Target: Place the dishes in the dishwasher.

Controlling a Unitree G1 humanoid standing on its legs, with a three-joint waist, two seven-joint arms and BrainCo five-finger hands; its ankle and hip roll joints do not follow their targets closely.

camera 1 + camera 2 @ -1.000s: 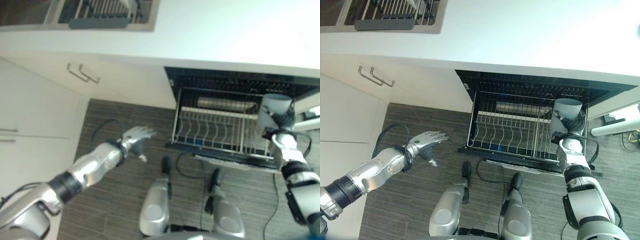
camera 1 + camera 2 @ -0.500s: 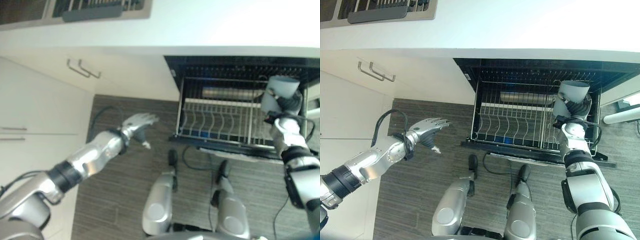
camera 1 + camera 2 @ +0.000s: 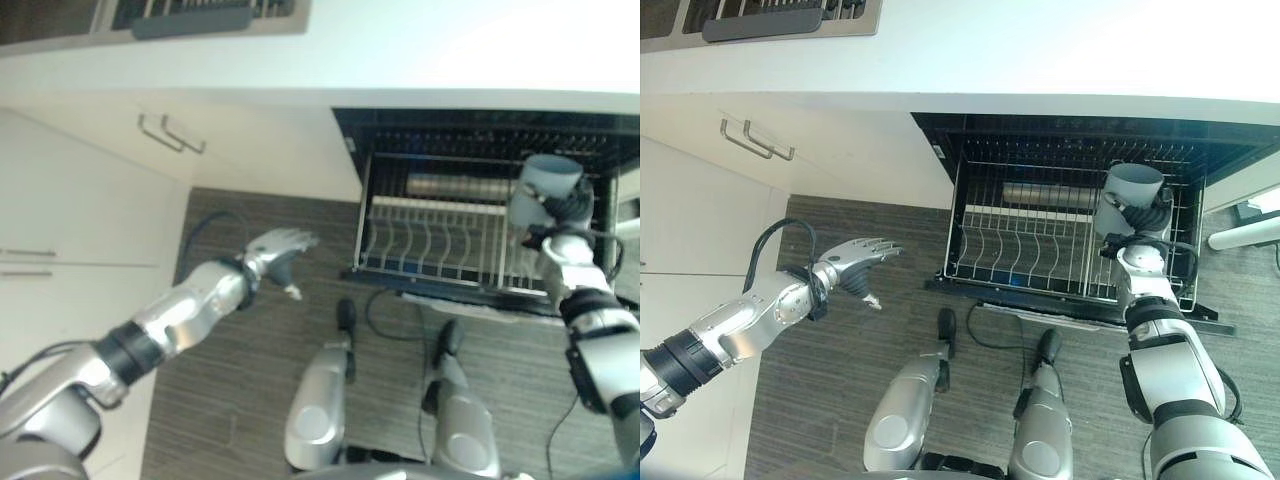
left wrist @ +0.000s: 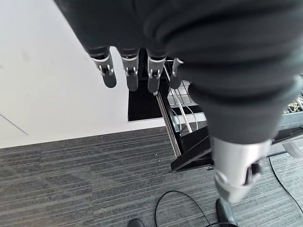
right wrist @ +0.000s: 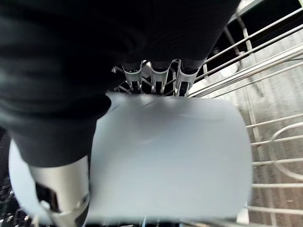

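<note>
We see the right hand (image 3: 1137, 222) curled round a pale grey-blue plastic cup (image 3: 1127, 192), fingers on one side and thumb on the other, as its wrist view shows. The cup hangs tilted over the right end of the pulled-out silver wire dishwasher rack (image 3: 1025, 255), its open mouth turned up and away from us. We cannot tell whether its lower edge touches the wires. A shiny metal cylinder (image 3: 1050, 194) lies on its side at the back of the rack, to the left of the cup and apart from it.

The left hand (image 3: 275, 247) hovers over the dark striped floor (image 3: 250, 400), well apart from the rack, with its fingers straight and spread and nothing in it. In its wrist view the fingertips (image 4: 130, 80) point toward the near corner of the rack.

Above the dishwasher runs the white counter (image 3: 1040, 50), with a dark-railed drying rack (image 3: 770, 15) set into its far left corner. Cream cabinet doors with metal bar handles (image 3: 172, 135) stand to the left.
</note>
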